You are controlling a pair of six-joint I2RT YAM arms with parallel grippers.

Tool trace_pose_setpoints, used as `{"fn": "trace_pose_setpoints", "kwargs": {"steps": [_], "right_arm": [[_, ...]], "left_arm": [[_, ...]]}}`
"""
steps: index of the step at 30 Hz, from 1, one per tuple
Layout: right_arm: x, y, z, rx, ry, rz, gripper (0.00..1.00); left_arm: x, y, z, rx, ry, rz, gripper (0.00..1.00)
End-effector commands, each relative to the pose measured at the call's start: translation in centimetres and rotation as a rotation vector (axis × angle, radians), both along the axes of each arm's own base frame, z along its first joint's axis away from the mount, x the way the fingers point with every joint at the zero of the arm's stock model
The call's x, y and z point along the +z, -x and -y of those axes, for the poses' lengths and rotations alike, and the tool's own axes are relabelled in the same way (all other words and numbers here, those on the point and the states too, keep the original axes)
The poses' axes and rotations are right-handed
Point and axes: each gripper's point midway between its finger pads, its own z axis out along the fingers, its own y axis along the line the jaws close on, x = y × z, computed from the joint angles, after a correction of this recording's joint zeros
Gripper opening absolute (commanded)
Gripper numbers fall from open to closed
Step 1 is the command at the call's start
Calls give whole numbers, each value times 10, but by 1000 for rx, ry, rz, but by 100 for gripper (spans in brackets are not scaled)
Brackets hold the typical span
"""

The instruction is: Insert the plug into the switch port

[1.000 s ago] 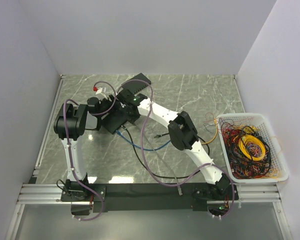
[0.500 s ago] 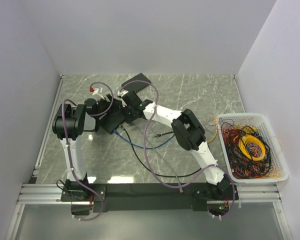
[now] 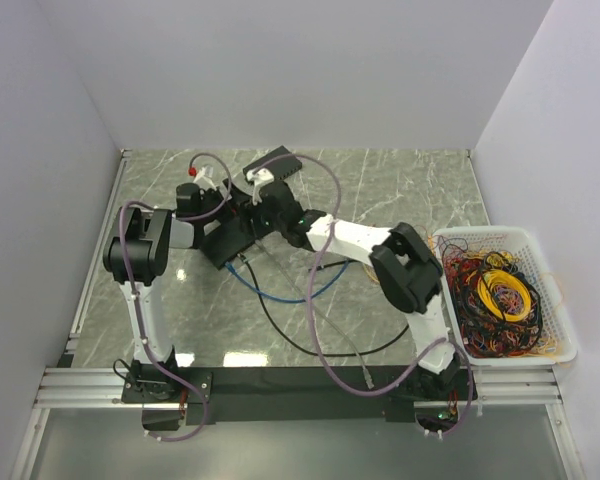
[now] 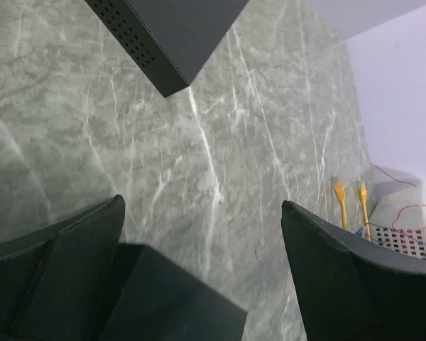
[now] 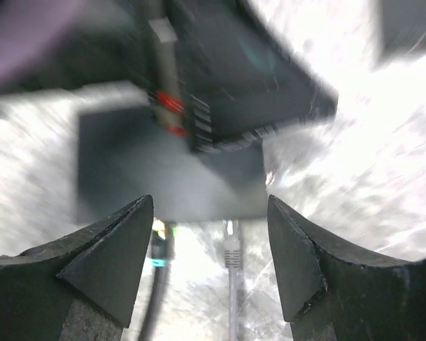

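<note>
Now your left end effector point(image 4: 202, 206) and right end effector point(image 5: 209, 202) have both spread wide, holding nothing, by the small oblong dark-grey switch box point(image 3: 276, 167). The clear plastic plug point(image 4: 339, 190) on its thin orange-yellow cable lies well apart, near the white mesh basket point(image 3: 480, 232), but the grey cable's plug looks inserted in the switch port. Grey marbled worktop point(image 3: 400, 190), plain white walls point(image 3: 280, 70).

Glossy marbled table point(image 3: 410, 190); left gripper point(image 4: 202, 203) jaws matt dark plastic.
</note>
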Motion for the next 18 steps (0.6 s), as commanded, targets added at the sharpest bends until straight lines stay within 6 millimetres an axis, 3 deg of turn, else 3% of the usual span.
{"fn": "trace_pose_setpoints", "kwargs": {"steps": [1, 2, 4, 5, 6, 7, 8, 9, 11, 12, 14, 15, 18], "right_arm": [[106, -16, 10, -100, -174, 191, 73], [109, -14, 16, -120, -175, 188, 73], [123, -7, 34, -166, -185, 200, 73], [114, -2, 44, -186, -174, 181, 73], [131, 3, 52, -200, -202, 199, 73], [132, 7, 58, -208, -207, 198, 73], [124, 13, 65, -219, -204, 179, 73], [136, 19, 70, -226, -229, 187, 73], [129, 30, 77, -229, -242, 154, 73], [137, 34, 81, -230, -263, 159, 73], [128, 43, 89, -241, -269, 130, 73], [136, 48, 93, -244, -288, 136, 73], [130, 58, 104, -261, -294, 119, 72]], "left_arm": [[-16, 5, 2, 26, -54, -181, 99], [0, -8, -2, 61, -79, -145, 99], [4, -8, -7, 82, -129, -161, 96], [22, -11, -6, 92, -142, -130, 95], [25, -12, -11, 112, -179, -122, 95], [26, -5, -5, 105, -209, -139, 93], [42, -2, -4, 117, -237, -111, 93], [47, -1, -8, 150, -289, -91, 92], [64, 15, 3, 144, -331, -61, 92], [70, 19, 5, 142, -356, -47, 92], [79, 33, 9, 161, -410, -51, 90], [81, 38, 11, 162, -422, -56, 88], [85, 59, 20, 167, -438, -76, 83]]}}
